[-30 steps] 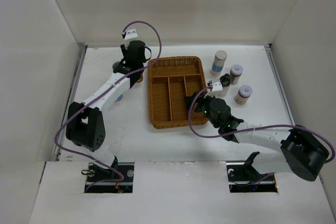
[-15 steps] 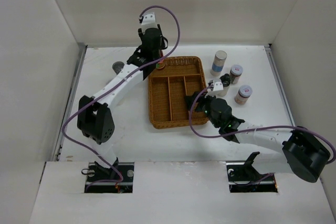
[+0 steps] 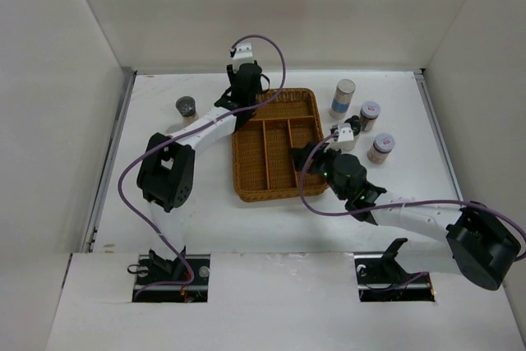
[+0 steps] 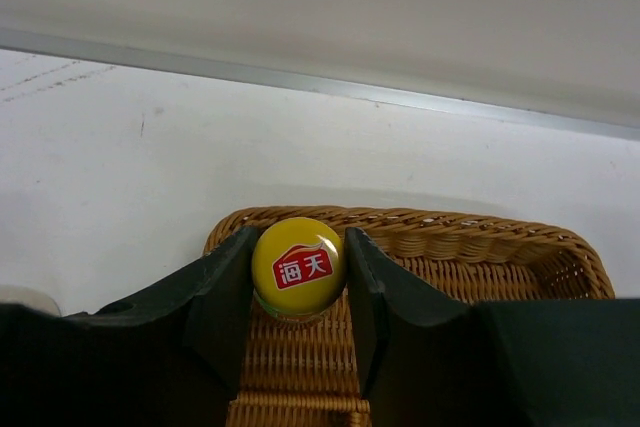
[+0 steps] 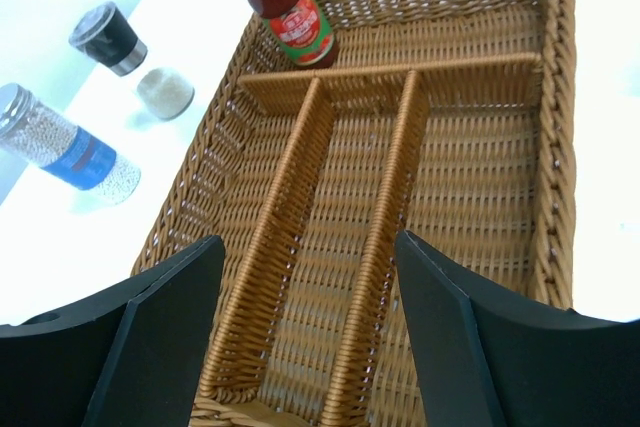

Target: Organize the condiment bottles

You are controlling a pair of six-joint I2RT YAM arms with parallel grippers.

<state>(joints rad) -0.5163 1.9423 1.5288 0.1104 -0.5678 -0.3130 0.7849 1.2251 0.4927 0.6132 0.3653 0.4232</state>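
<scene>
Half hiding sauce bottle (image 4: 298,265) under its cap, clenching it in left gripper (image 4: 298,282) at wicker tray (image 4: 470,245) far end. Holding right gripper (image 5: 308,247) spread, empty.

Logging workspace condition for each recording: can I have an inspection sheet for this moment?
Surface: white table, no spills seen.
Job's things: sauce bottle in the wicker tray's far-left corner; grey-lidded jar and one blue-labelled cylinder left of the tray; other cylinder and two pink-labelled jars right of it.
Clutter: pale round thing by the grey-lidded jar, unidentified.
Grippers: left gripper shut on the sauce bottle; right gripper open, empty, over the tray.
Cables: purple cables loop along both arms.
Surroundings: white walls on three sides.
</scene>
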